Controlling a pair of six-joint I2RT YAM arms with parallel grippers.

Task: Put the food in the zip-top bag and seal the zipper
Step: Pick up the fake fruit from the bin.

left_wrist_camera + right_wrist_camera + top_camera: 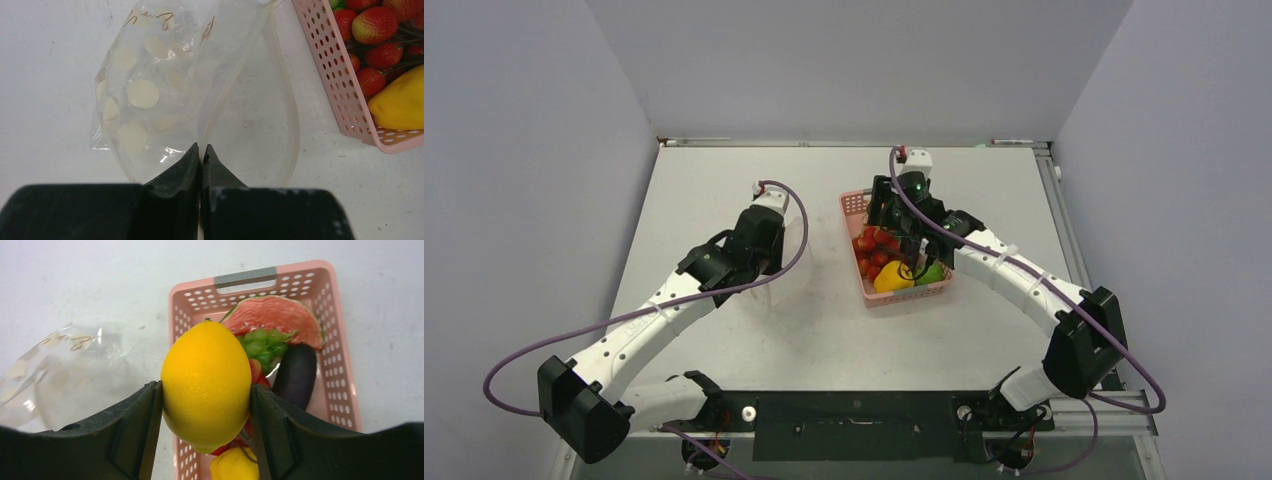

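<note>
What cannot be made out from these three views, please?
- Top external: the right arm's wrist hides the lemon in the right gripper; the zip-top bag is only faint.
- Left wrist: the right edge cuts off the pink basket; the left gripper covers the bag edge it pinches.
- Right wrist: the lemon hides the basket's near contents.

I saw the lemon (pixel 206 360), bright yellow and dimpled, clamped in the right pincer (pixel 206 390) above the pink basket (pixel 345 390). In the basket lay the red strawberry cluster (pixel 375 25), the yellow pepper (pixel 400 102) and the dark eggplant (pixel 296 375). The clear zip-top bag (pixel 150 95) hung just beside it. Its zipper (pixel 297 112) was bowed open, and one edge was pinched by the left pincer (pixel 201 152).
</note>
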